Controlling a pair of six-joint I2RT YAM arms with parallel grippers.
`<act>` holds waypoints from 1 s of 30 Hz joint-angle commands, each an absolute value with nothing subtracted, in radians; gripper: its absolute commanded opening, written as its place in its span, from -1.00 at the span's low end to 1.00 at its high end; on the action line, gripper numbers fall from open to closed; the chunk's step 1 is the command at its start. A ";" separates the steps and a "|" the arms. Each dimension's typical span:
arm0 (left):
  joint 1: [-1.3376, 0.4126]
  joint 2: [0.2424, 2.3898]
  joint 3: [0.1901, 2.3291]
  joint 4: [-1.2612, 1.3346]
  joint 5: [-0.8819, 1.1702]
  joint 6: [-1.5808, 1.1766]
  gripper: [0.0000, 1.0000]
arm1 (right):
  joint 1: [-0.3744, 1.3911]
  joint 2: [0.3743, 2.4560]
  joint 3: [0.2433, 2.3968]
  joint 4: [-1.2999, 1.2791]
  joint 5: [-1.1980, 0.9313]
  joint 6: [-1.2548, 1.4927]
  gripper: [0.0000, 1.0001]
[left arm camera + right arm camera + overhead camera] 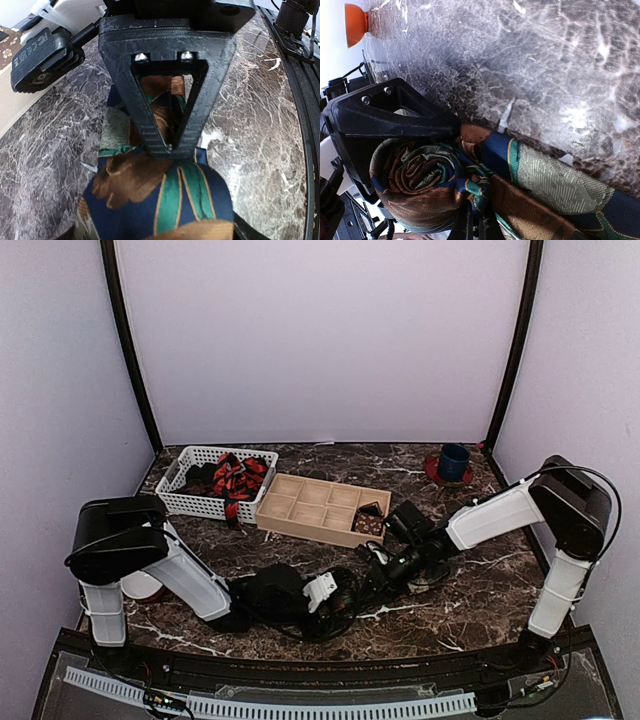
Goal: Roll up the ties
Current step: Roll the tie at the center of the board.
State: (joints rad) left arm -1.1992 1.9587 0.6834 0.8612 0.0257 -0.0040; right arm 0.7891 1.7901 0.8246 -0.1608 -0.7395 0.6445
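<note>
A brown-orange tie with green and blue patches lies between both grippers on the marble table. In the left wrist view its rolled end (160,195) sits under my left gripper (170,148), whose black triangular finger (150,125) presses on the roll. In the right wrist view the roll (415,180) shows its spiral, and the loose length (555,185) runs off to the right. My right gripper (475,225) has its fingers close together, pinching fabric beside the roll. In the top view the left gripper (335,598) and the right gripper (388,572) meet near the table's front centre.
A white basket (190,502) at the back left holds a red-and-black striped tie (238,478) and dark ties. A wooden compartment tray (300,525) holds a rolled brown tie (370,523). A blue cup (453,460) stands on a red saucer at the back right.
</note>
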 commanded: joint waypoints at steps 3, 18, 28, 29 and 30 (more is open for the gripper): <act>-1.204 2.002 0.714 0.912 0.009 0.010 0.37 | 0.796 1.858 0.795 -0.287 -0.585 0.601 -1.00; -1.202 1.974 0.722 0.747 0.107 0.061 -0.38 | 0.763 1.700 0.889 -0.382 -0.621 0.587 -0.47; -1.202 1.962 0.751 0.568 0.087 -0.003 -0.46 | 0.758 1.629 0.934 -0.338 -0.727 0.651 -0.03; -1.201 1.963 0.756 0.556 0.087 -0.011 -0.46 | 0.765 1.634 0.928 -0.329 -0.736 0.658 -0.02; -1.202 1.963 0.761 0.546 0.083 -0.019 -0.45 | 0.774 1.640 0.926 -0.326 -0.739 0.661 -0.01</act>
State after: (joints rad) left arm -1.1954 1.9625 0.7555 0.7483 0.0711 0.0280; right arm 0.7502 1.6360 0.9375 -0.3550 -0.6930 0.6216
